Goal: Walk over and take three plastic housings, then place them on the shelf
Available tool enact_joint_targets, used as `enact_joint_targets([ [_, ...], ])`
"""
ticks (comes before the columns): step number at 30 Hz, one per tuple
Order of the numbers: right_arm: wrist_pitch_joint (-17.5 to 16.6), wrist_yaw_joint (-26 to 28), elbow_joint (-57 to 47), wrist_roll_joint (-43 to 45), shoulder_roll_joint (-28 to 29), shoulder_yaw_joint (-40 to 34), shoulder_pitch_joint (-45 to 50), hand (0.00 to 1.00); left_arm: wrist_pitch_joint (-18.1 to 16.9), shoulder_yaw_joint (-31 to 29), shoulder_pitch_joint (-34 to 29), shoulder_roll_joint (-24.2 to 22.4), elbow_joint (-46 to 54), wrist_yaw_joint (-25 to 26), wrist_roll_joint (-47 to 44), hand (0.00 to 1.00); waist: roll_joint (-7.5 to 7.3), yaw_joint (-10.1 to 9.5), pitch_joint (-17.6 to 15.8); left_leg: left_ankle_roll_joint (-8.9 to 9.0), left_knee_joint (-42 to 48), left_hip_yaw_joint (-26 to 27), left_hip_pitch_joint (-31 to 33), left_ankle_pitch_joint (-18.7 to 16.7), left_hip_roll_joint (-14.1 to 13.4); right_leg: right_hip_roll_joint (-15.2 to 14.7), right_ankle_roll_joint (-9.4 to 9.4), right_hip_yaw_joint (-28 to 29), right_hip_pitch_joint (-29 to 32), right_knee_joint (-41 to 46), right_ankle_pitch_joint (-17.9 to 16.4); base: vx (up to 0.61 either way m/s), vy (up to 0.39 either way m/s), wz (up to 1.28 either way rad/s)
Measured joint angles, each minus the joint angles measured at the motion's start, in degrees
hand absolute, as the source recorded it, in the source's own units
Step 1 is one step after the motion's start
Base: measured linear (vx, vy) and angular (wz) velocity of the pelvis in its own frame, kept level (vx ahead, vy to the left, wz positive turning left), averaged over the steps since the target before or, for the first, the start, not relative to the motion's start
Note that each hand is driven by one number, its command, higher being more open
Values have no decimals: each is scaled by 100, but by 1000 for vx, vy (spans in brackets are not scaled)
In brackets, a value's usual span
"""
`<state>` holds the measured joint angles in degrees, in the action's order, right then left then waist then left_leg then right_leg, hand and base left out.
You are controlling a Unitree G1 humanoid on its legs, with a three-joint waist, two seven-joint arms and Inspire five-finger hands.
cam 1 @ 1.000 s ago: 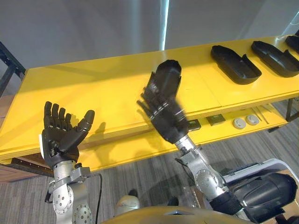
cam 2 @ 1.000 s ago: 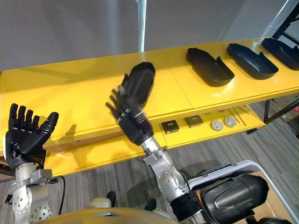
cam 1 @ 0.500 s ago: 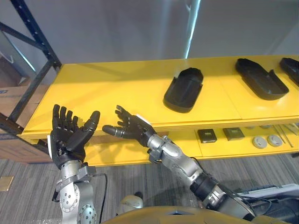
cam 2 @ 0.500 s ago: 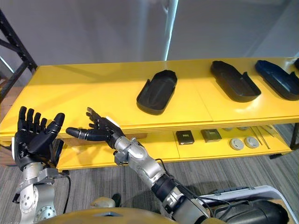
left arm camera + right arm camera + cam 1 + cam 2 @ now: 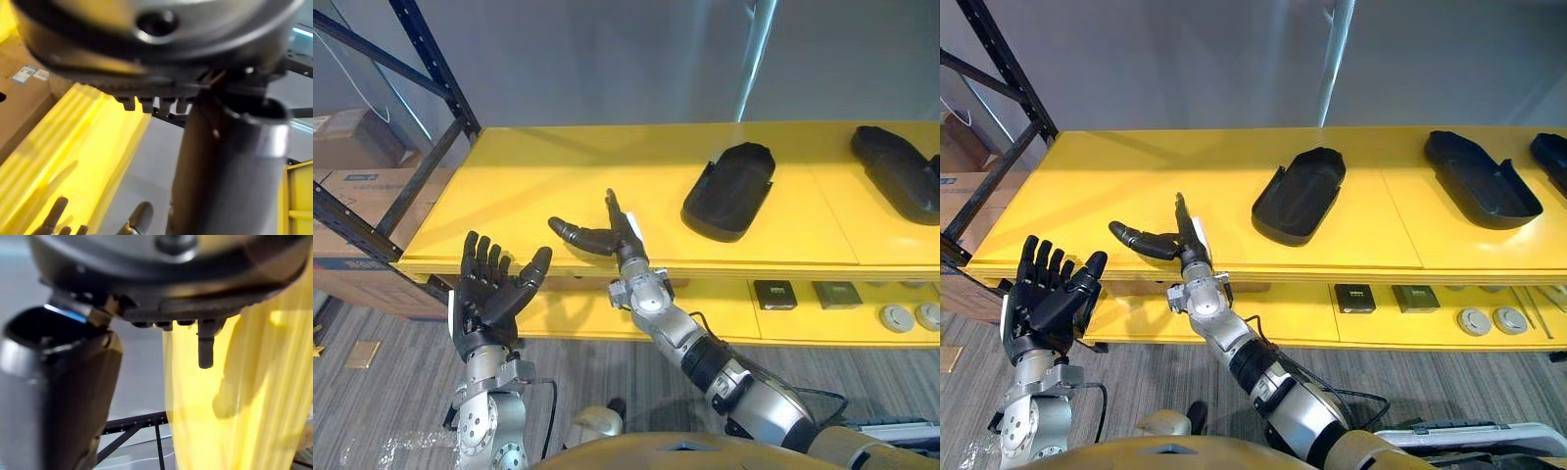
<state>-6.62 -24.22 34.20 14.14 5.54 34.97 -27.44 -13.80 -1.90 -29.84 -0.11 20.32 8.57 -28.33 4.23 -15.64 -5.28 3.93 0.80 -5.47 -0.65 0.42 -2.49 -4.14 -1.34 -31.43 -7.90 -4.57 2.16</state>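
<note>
Currently L hand (image 5: pixel 489 294) and R hand (image 5: pixel 607 235) both empty, fingers open; nearest housing (image 5: pixel 729 191) sits on yellow shelf (image 5: pixel 558 166).

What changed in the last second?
The right hand moved away from the plastic housing on the yellow shelf. The housing still lies there, and the hand has drawn back left, open, near the shelf's front edge. The left hand stayed raised, open and empty. The view itself shifted.
</note>
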Motion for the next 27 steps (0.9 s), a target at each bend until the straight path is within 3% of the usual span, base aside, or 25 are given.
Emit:
enact_joint_targets([
  [8, -212, -518, 160, -64, -58, -706, -57, 100, -18, 184, 0, 3, -274, -309, -3, 100, 80, 13, -43, -31, -3, -55, 10, 21, 46, -62, -25, -88, -20, -1, 6, 0, 23, 4],
  [16, -292, -1132, 203, -267, -130, -1059, -57, 100, -20, 429, -1, 9, -305, -308, -3, 100, 90, 22, -50, -35, -5, -44, 4, 23, 61, -82, -39, -72, -19, -26, 17, 1, 12, 0],
  [27, -581, -1125, 317, -263, -149, -1197, -81, 100, -20, 435, 2, 14, -305, -303, -1, 100, 70, 65, -210, -47, -19, 47, -58, 28, 64, -102, -61, 13, -36, -28, 27, 1, 13, -4],
])
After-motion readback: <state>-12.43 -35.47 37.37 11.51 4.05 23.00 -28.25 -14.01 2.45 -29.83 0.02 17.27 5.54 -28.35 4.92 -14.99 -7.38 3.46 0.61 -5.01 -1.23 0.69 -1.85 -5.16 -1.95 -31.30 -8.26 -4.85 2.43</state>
